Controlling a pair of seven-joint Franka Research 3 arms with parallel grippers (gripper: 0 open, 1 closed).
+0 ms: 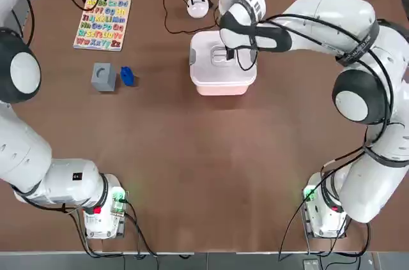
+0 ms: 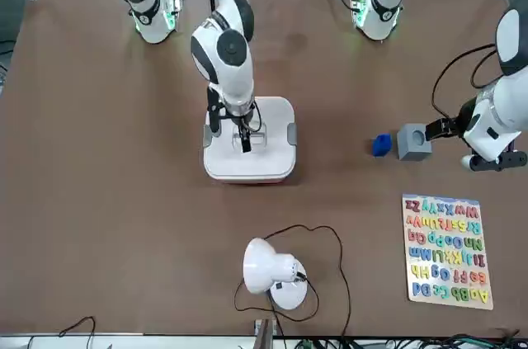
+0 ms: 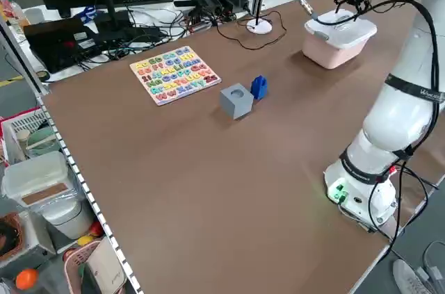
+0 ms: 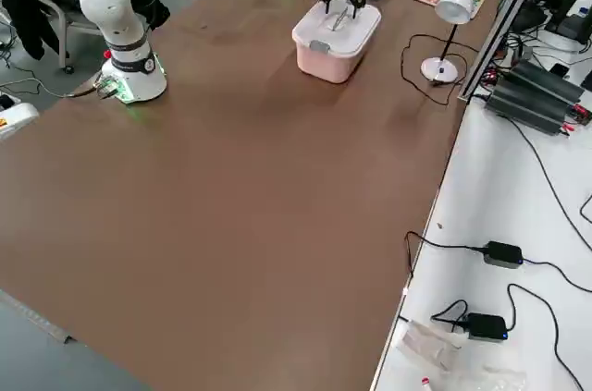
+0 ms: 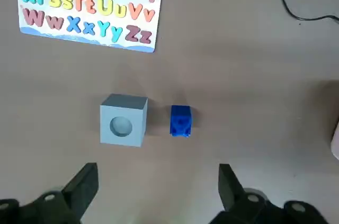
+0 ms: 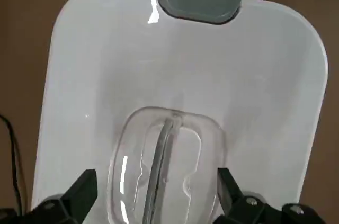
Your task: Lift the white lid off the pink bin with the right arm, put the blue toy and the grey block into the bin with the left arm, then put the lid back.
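Blue toy (image 1: 127, 76) lengthwise toward puzzle board (image 1: 102, 24)

The right arm (image 1: 332, 21) reaches across from its base, its wrist bent so the right gripper (image 2: 245, 141) points down, jaws spread wide apart. The left arm (image 1: 19, 149) stands folded near its own side, and the left gripper (image 5: 158, 189) faces down, fingers wide apart.

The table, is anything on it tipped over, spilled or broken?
Nothing stands out. The rounded white plastic lid sits flat on the pale pink plastic bin; the small grey cube and bright blue toy stand neatly side by side.
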